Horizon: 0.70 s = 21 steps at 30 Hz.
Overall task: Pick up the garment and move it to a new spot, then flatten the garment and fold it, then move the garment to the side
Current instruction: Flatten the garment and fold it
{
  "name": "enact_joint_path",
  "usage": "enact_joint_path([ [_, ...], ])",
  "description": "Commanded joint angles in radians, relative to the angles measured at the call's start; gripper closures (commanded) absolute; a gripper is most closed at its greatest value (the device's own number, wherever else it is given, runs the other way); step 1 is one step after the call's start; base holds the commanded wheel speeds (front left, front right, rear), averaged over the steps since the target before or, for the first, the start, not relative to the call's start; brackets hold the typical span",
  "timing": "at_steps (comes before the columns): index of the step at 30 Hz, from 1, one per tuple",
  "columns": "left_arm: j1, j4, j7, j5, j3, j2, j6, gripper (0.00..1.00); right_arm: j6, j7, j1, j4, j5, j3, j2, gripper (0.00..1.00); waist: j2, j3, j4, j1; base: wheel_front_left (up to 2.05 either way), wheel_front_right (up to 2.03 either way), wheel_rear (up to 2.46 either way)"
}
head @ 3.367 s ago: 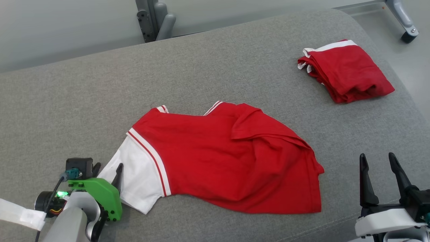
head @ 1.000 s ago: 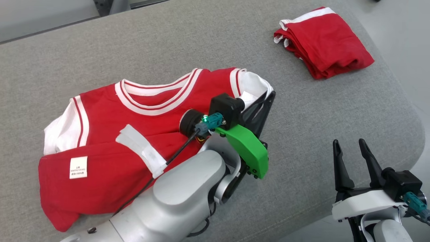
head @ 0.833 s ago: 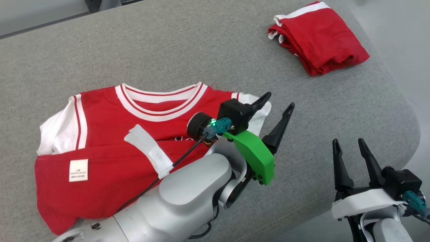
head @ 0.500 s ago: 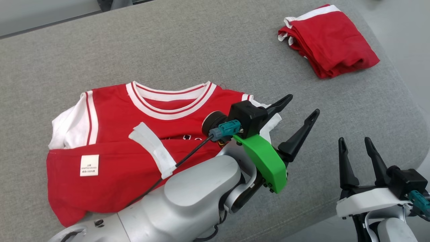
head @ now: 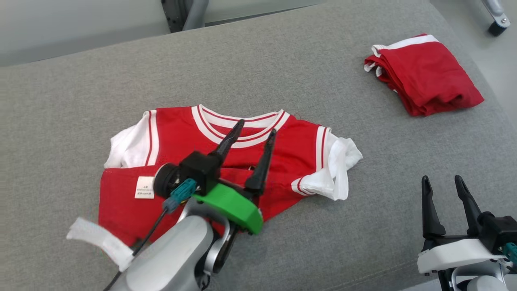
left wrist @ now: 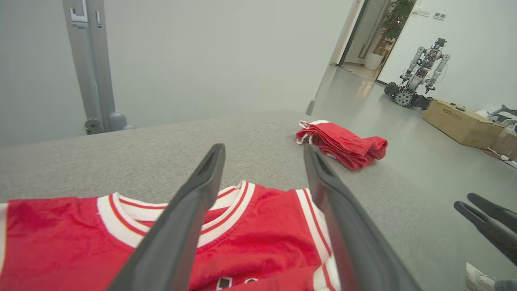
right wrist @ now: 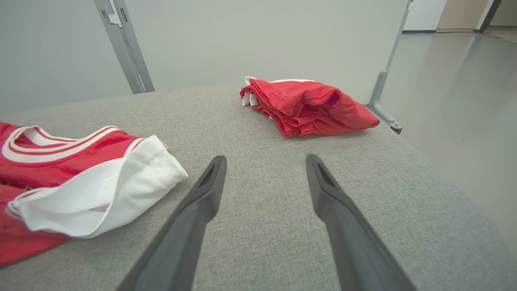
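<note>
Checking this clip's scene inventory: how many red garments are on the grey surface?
2. One red-and-white shirt lies spread in the middle, under the left pincer; one folded garment sits at the far right. None seem hidden.

- White care label point(head: 144, 187) on red garment point(head: 177, 129): small print, too blurry to read.
- Cardboard box point(left wrist: 462, 123) on floor: dark print on its side, illegible.
- Garment's dark chest print: cut off, unreadable.
</note>
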Motion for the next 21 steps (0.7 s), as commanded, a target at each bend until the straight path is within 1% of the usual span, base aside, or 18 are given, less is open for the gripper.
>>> enact_joint_path([
  [1, 0.04, -0.014, 0.001, 0.033, 0.028, 0.018, 0.01, 0.0, -0.001, -0.003, 0.016, -0.007, -0.007, -0.01, -0.003, 0.0, 0.0055, -0.042, 0.047, 0.0, 0.0, 0.0, 0.0],
  [5, 0.166, -0.036, 0.0, 0.112, 0.146, 0.048, 0.031, 0.0, -0.001, -0.003, 0.043, -0.011, -0.027, -0.024, -0.003, 0.0, 0.0055, -0.073, 0.086, 0.0, 0.0, 0.0, 0.0],
  [7, 0.223, -0.031, 0.0, 0.136, 0.204, 0.046, 0.034, 0.0, -0.001, -0.003, 0.053, -0.01, -0.032, -0.03, -0.003, 0.0, 0.0055, -0.086, 0.102, 0.0, 0.0, 0.0, 0.0],
  [10, 0.298, -0.004, 0.0, 0.153, 0.292, 0.041, 0.024, 0.0, -0.001, -0.003, 0.064, -0.007, -0.039, -0.032, -0.003, 0.0, 0.0055, -0.103, 0.118, 0.0, 0.0, 0.0, 0.0],
  [13, 0.348, 0.066, 0.001, 0.135, 0.347, 0.032, -0.004, 0.0, -0.001, -0.003, 0.071, -0.007, -0.047, -0.03, -0.003, 0.0, 0.0055, -0.113, 0.13, 0.0, 0.0, 0.0, 0.0],
  [14, 0.344, 0.129, 0.0, 0.117, 0.366, 0.037, -0.027, 0.0, -0.001, -0.003, 0.076, -0.005, -0.047, -0.022, -0.003, 0.0, 0.0055, -0.118, 0.133, 0.0, 0.0, 0.0, 0.0],
  [15, 0.336, 0.163, 0.008, 0.108, 0.366, 0.041, -0.039, 0.0, -0.001, -0.003, 0.078, -0.003, -0.05, -0.019, -0.003, 0.0, 0.0055, -0.12, 0.133, 0.0, 0.0, 0.0, 0.0],
  [18, 0.298, 0.244, 0.041, 0.061, 0.393, 0.042, -0.07, 0.0, -0.001, -0.003, 0.079, -0.001, -0.052, -0.009, -0.003, 0.0, 0.0055, -0.126, 0.128, 0.0, 0.0, 0.0, 0.0],
  [21, 0.26, 0.307, 0.087, 0.029, 0.412, 0.059, -0.1, 0.0, -0.001, -0.003, 0.079, -0.002, -0.056, -0.003, -0.003, 0.0, 0.0055, -0.125, 0.121, 0.0, 0.0, 0.0, 0.0],
])
